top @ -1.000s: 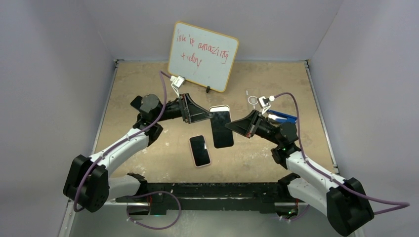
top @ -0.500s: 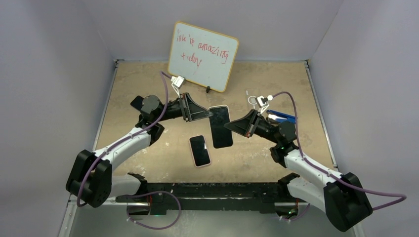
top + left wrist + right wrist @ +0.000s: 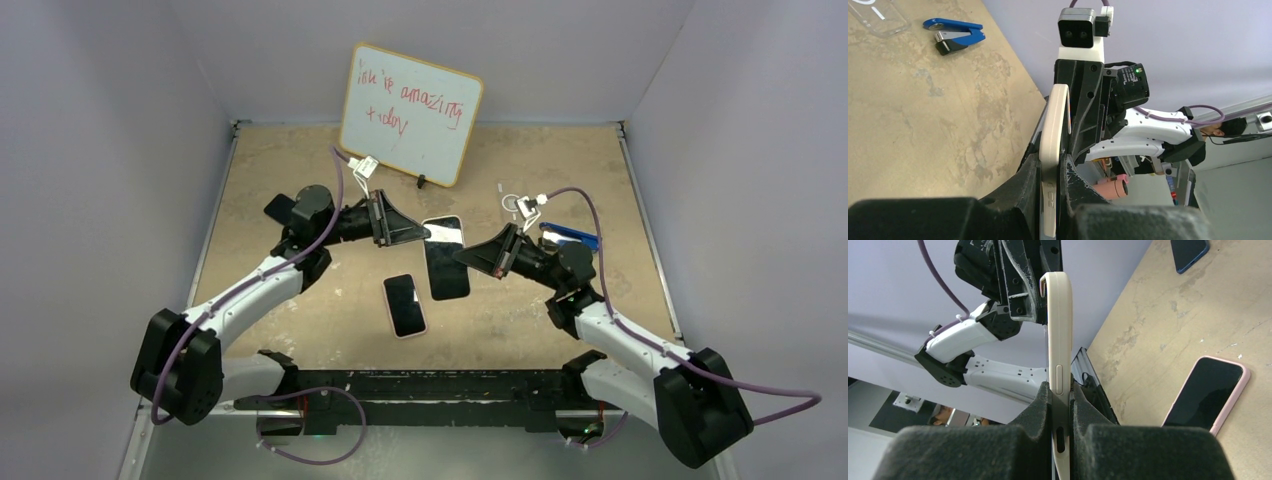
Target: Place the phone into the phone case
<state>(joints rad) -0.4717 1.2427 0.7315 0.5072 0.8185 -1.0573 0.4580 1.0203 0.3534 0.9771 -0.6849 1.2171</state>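
Note:
A dark-screened phone (image 3: 447, 268) lies inside a cream phone case (image 3: 445, 222), and both are held in the air above the table's middle. My left gripper (image 3: 424, 236) is shut on the case's left long edge. In the left wrist view the cream phone case (image 3: 1054, 125) runs up between the pads of my left gripper (image 3: 1050, 165). My right gripper (image 3: 463, 257) is shut on the opposite edge. In the right wrist view its pads clamp the cream phone case (image 3: 1058, 335) at my right gripper (image 3: 1061, 392). I cannot tell how deep the phone sits.
A second phone in a pink case (image 3: 405, 305) (image 3: 1208, 392) lies flat below the held one. A blue stapler (image 3: 572, 237) (image 3: 955, 37) and a clear case (image 3: 512, 203) (image 3: 878, 17) lie at the right back. A dark device (image 3: 1189, 252) lies at the left. A whiteboard (image 3: 410, 113) stands at the back.
My left gripper has closed onto the case's left edge. The held phone and case have stayed in about the same place. The right gripper keeps its grip.

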